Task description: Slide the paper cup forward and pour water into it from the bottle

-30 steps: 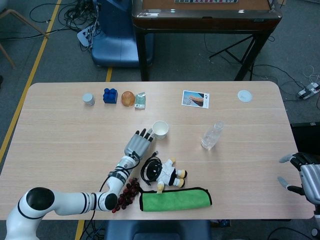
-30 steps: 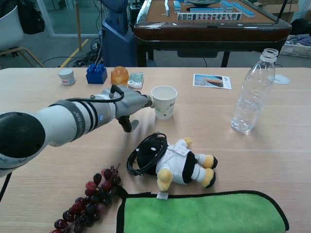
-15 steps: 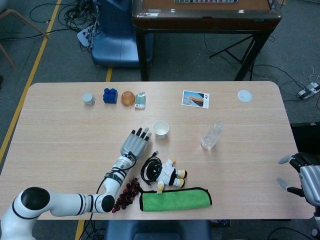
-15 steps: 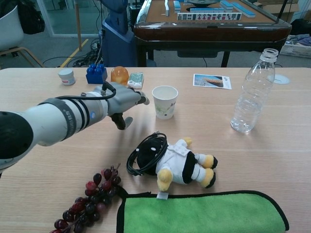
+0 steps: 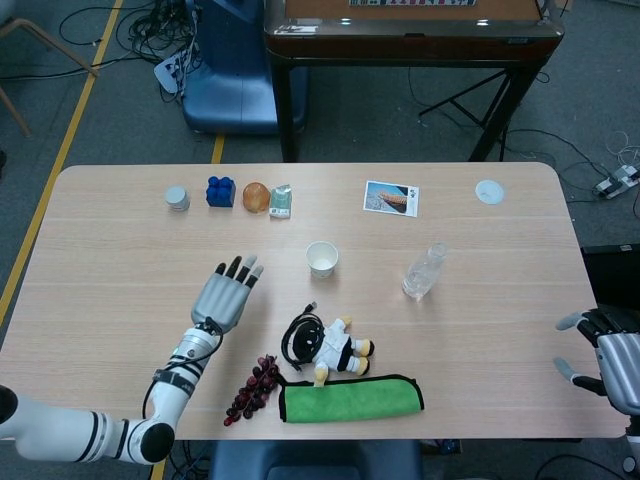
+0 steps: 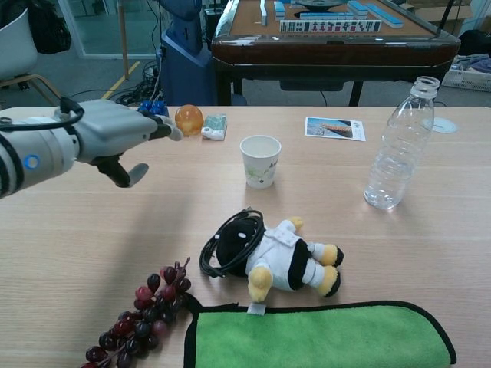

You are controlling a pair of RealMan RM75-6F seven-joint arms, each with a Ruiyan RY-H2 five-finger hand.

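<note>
The white paper cup (image 5: 321, 258) (image 6: 259, 161) stands upright and empty near the middle of the table. The clear plastic bottle (image 5: 424, 270) (image 6: 397, 147) stands uncapped to its right. My left hand (image 5: 226, 293) (image 6: 107, 139) hovers well left of the cup, fingers spread, holding nothing. My right hand (image 5: 603, 348) sits at the table's right edge in the head view, fingers apart and empty; the chest view does not show it.
A panda plush (image 5: 333, 346) with a black cable, a grape bunch (image 5: 253, 387) and a green cloth (image 5: 349, 399) lie near the front edge. A small jar (image 5: 177, 198), blue block (image 5: 220, 191), orange ball (image 5: 256, 196), photo card (image 5: 391, 198) and flat white disc line the back.
My left hand has drawn back from the cup, moving left and toward the front, leaving the cup standing free. The right hand and bottle have not moved.
</note>
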